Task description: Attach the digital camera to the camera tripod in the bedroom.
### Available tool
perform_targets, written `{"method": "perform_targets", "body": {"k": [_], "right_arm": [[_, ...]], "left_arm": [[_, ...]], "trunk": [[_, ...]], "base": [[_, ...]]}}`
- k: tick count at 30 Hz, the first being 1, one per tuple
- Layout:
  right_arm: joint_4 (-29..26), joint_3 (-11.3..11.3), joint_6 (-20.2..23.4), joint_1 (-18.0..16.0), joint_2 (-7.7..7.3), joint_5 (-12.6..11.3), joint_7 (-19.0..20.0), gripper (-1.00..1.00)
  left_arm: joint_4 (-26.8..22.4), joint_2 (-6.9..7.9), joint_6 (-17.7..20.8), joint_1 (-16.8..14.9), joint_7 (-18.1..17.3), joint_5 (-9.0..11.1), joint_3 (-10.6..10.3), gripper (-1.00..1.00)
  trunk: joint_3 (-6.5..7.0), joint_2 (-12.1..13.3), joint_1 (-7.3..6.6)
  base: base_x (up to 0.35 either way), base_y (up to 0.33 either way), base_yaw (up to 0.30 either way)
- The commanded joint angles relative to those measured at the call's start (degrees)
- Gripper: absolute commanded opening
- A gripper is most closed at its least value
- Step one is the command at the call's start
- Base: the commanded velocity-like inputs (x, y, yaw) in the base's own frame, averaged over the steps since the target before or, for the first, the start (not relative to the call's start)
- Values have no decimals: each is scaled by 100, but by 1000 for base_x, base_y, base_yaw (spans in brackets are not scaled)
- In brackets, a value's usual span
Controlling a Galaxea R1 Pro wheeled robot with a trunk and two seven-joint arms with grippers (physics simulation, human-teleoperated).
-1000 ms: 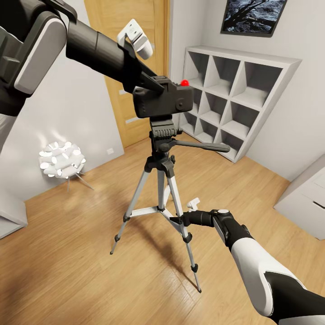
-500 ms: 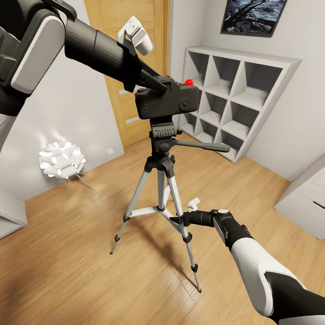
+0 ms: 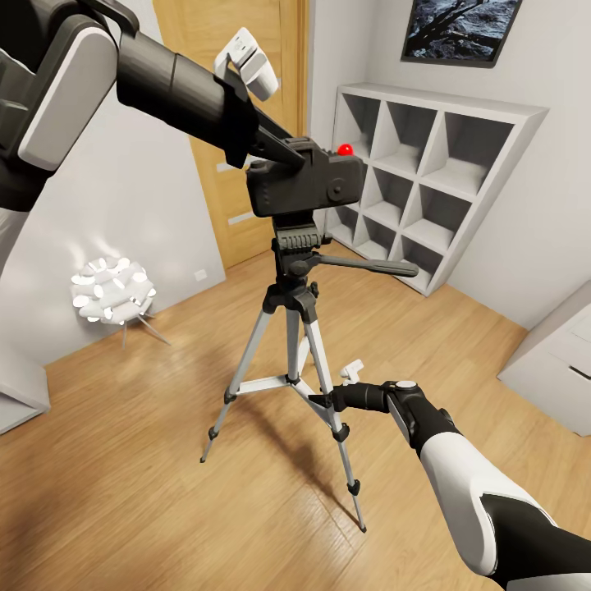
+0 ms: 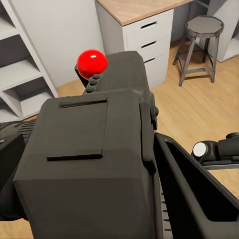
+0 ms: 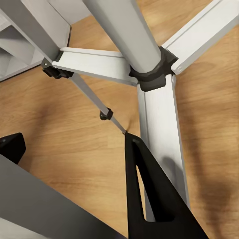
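Note:
The black digital camera (image 3: 305, 185), red dot (image 3: 345, 149) on top, sits right over the camera tripod's black pan head (image 3: 295, 242); its underside appears to touch the mount. My left gripper (image 3: 275, 164) is shut on the camera, with black fingers (image 4: 199, 191) along its sides. The camera tripod (image 3: 289, 361) stands on the light wood floor, silver legs spread and handle pointing right. My right gripper (image 3: 322, 400) is low down, open by the tripod's near leg. In the right wrist view a black finger (image 5: 149, 191) lies beside the leg brace (image 5: 159, 124).
A white cube shelf (image 3: 443, 164) stands behind the tripod, a wooden door (image 3: 238, 82) to its left. A spiky white floor lamp (image 3: 112, 291) sits at left, white drawers (image 3: 558, 361) at right. The left wrist view shows a desk with drawers (image 4: 144, 35) and a stool (image 4: 201, 30).
The left gripper has carried the camera a little to the right over the pan head. The right arm and the tripod have stayed still.

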Motion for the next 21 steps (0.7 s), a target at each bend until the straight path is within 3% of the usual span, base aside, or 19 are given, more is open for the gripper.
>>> {"method": "perform_targets", "body": {"k": [1, 21], "right_arm": [[94, -4, 50, 54, 5, 312, -423, -100], [102, -5, 50, 54, 5, 312, -423, -100]], "left_arm": [[-2, 7, 13, -11, -17, 14, -11, -100], [-131, 292, 29, -11, -17, 4, -43, -100]], "trunk": [[-12, -6, 6], [-12, -6, 6]], "base": [[0, 0, 0], [0, 0, 0]]}}
